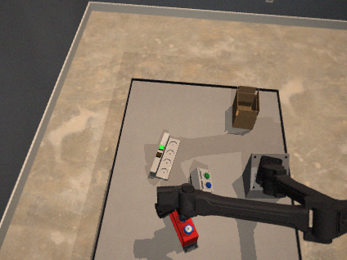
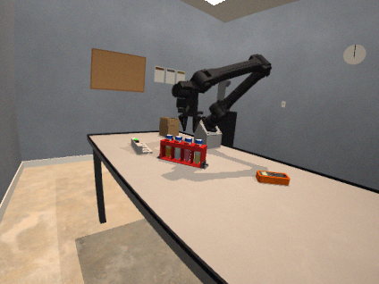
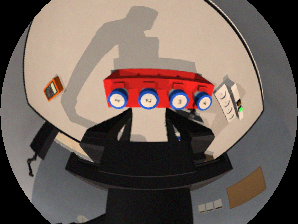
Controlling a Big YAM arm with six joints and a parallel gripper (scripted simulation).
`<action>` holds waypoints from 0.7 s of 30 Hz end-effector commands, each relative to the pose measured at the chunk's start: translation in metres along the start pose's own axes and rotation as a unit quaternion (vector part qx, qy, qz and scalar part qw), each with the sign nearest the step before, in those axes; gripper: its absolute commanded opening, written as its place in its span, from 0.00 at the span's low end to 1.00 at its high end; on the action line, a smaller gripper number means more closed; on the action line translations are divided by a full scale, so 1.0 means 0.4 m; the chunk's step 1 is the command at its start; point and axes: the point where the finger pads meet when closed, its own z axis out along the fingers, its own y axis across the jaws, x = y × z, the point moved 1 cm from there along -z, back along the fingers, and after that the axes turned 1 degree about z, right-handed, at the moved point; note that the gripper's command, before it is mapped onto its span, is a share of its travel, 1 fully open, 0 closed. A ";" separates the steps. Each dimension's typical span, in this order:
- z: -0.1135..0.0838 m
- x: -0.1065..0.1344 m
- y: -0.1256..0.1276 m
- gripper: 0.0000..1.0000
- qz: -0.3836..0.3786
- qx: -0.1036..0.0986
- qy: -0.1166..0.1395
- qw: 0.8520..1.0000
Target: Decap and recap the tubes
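The red decapping station holds four tubes, each with a blue-rimmed white cap: cap 1, cap 2, cap 3 and cap 4. How tight they sit cannot be told. My gripper is open and empty, above and beside the station, its fingers pointing down. The cap tray has empty nests. Its green lamp is lit; the amber lamp is dark. The key housing shows the green READY key and blue CYCLE key.
An open cardboard box stands near the table's edge beyond the key housing. An orange meter lies on the other side of the station from the cap tray. My arm hides part of the station in the top view.
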 end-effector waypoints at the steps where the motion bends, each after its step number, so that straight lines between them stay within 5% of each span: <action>1: 0.039 -0.002 0.003 0.49 0.001 -0.004 0.004 1.000; 11: 0.098 -0.001 0.002 0.49 0.001 -0.002 0.005 1.000; 16: 0.066 -0.025 0.004 0.49 -0.006 0.001 -0.009 1.000; 21: 0.101 0.000 -0.001 0.49 0.002 -0.001 0.003 1.000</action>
